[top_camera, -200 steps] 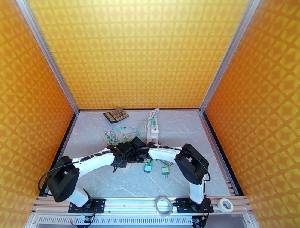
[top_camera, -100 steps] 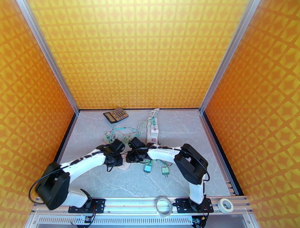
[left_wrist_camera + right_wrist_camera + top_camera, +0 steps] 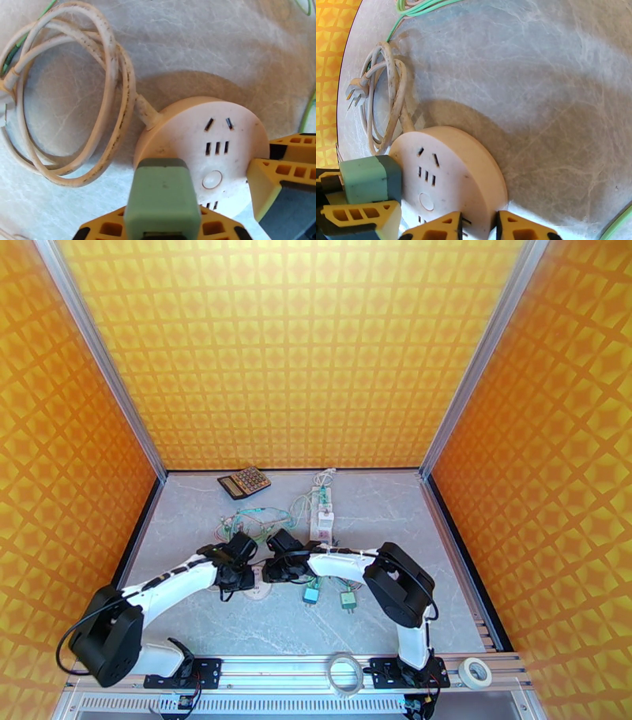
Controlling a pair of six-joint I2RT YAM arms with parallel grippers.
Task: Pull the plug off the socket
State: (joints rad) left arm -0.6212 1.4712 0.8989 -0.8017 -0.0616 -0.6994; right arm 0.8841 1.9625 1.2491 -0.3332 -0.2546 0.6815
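Left gripper (image 3: pixel 162 229) is clamped on the green plug (image 3: pixel 162 193), which sits at the socket (image 3: pixel 221 130) rim nearest it; the pins are hidden. Just to its right, the right gripper (image 3: pixel 480 231) pinches the socket's rim. Beyond the left fingers the cord (image 3: pixel 112 79) coils. Bare table (image 3: pixel 553 98) lies ahead of the right gripper.

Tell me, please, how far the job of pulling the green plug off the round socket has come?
Done: both grips look set. The left claw is shut on the green plug, and the right claw pinches the rim of the round socket. In hand: the pull itself. The plug sits over the socket face with its prongs hidden, so I cannot tell whether it is free. Left: lifting it clear.
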